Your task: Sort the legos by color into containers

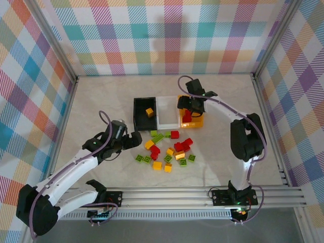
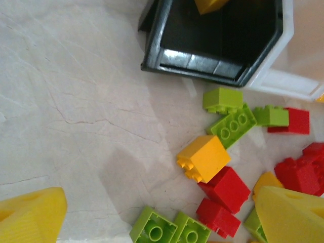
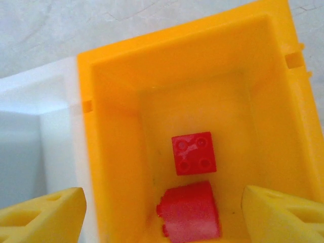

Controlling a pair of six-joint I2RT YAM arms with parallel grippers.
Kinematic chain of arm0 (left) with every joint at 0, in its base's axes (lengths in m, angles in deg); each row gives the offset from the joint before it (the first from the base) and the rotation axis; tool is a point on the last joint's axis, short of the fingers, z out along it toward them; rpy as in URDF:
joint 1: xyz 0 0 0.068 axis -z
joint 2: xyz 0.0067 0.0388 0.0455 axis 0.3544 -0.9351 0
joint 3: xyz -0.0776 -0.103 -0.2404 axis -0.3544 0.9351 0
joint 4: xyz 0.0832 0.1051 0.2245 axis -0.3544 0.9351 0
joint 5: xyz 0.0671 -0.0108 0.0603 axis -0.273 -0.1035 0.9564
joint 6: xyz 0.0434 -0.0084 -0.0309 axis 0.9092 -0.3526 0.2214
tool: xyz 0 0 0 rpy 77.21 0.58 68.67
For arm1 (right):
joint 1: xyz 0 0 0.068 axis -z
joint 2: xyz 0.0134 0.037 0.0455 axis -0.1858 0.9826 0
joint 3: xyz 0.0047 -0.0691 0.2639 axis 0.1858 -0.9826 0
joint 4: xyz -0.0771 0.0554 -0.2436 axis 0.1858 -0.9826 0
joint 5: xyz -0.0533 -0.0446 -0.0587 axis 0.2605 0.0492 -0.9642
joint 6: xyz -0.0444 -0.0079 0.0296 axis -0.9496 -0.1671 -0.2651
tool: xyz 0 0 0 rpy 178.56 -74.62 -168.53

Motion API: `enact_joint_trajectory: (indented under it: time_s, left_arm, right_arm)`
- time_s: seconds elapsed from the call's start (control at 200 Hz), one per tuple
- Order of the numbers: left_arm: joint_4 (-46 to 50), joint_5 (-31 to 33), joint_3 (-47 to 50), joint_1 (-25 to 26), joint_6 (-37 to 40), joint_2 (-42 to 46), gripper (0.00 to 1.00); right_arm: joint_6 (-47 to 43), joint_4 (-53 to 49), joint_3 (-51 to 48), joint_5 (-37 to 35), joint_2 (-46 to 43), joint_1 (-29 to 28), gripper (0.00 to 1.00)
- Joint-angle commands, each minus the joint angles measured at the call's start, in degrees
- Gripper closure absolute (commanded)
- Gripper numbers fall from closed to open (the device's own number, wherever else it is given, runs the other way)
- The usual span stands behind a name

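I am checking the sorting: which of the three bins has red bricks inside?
The orange bin, rightmost in the row: two red bricks lie in it. The black bin holds one yellow brick; the white bin looks empty.

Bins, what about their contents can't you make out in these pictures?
Orange bin, top view: the right arm covers most of its floor.
Orange bin, right wrist view: bottom edge cuts its near end; lower red brick is blurred.
Black bin, left wrist view: top edge cuts off the yellow brick inside.
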Motion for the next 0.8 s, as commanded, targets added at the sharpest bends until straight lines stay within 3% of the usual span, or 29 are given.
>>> enact_joint_trajectory:
  time_s: [0.0, 0.34, 0.57, 0.795]
  left_arm:
    - [-2.91, -2.83, -0.53, 1.55, 3.44, -4.04, 0.08]
    - [-6.45, 3.33, -8.36, 10.81, 8.13, -24.98, 0.13]
    - [-6.54, 7.16, -11.58, 11.15, 9.17, -32.42, 0.16]
    - [-5.78, 9.57, -12.06, 11.15, 9.11, -35.95, 0.27]
  right_arm:
    - [-0.03, 1.12, -3.42, 2.24, -5.75, -0.14, 0.19]
    - [0.97, 2.39, -12.27, 2.08, -12.63, -0.23, 0.19]
    - [1.05, 2.55, -14.45, 1.24, -15.57, -0.16, 0.19]
    - [1.06, 2.51, -14.94, 0.75, -16.08, -0.15, 0.18]
